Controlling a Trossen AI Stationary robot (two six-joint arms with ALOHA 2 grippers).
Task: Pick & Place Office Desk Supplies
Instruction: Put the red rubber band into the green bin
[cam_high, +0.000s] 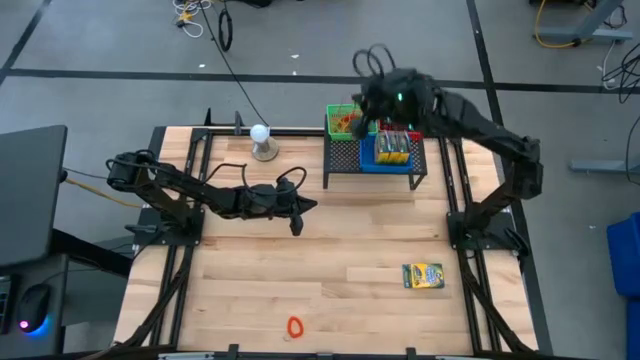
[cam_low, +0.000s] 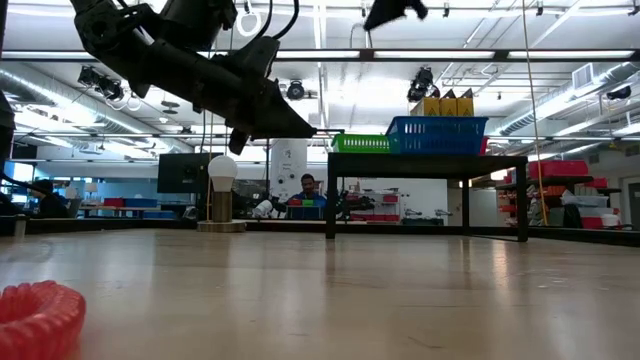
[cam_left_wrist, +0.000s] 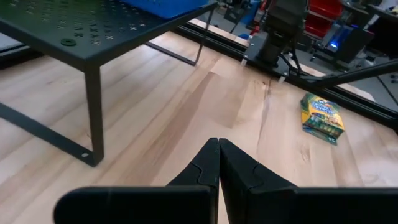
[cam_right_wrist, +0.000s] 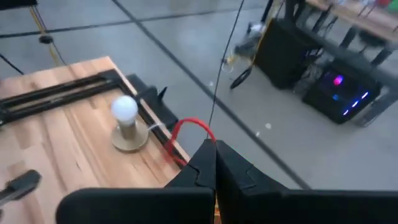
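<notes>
My right gripper (cam_high: 360, 103) hangs high over the far end of the black mesh rack (cam_high: 372, 166), shut on a thin red loop (cam_right_wrist: 186, 135). In the low view it shows at the top edge (cam_low: 395, 12). On the rack stand a green basket (cam_high: 343, 121) and a blue basket (cam_high: 397, 150) with crayon boxes in it. A green and yellow crayon box (cam_high: 422, 276) lies flat on the table at the near right. A red coiled loop (cam_high: 294, 326) lies near the front edge. My left gripper (cam_high: 299, 213) is shut and holds nothing, above mid-table, left of the rack. My right gripper pinches the red loop by one spot on its band (cam_right_wrist: 205, 135) between its two shut fingertips. The fingers slant downward. The rest of the loop (cam_right_wrist: 177, 140) sticks out past the fingertips, lifted clear of the table and rack.
A white ball on a round stand (cam_high: 262, 140) is at the far edge, left of the rack. Bare wood lies between the rack, the crayon box and the red coil (cam_low: 40, 312). Black frame rails (cam_high: 185, 215) run along the table's sides.
</notes>
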